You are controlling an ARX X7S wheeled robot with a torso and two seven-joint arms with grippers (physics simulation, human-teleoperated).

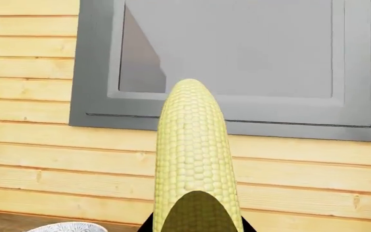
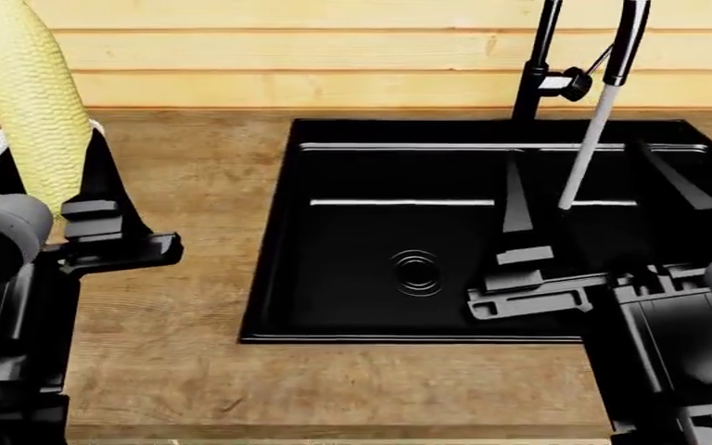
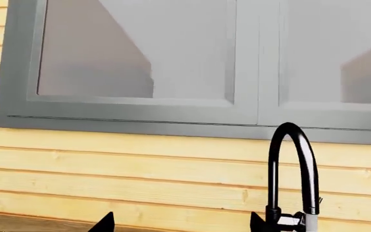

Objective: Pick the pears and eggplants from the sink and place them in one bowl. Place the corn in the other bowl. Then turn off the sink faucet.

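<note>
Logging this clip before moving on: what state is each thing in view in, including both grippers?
Pale yellow tapered corn cob: upright, held off the counter.
Left gripper: shut on the corn.
Right gripper: open, empty, over the sink.
Tall dark metal sink faucet: on, water streaming down.
Black rectangular sink: visible basin holds no produce.
White bowl: only its rim shows; contents cannot be told.

Both arms were matt black and boxy, built of stepped blocks and ribbed brackets, each with a smooth grey rounded housing near the wrist. The left claw (image 2: 78, 176) and right claw (image 2: 597, 199) carried long, thin, tapering black fingers set on flat slotted plates.
</note>
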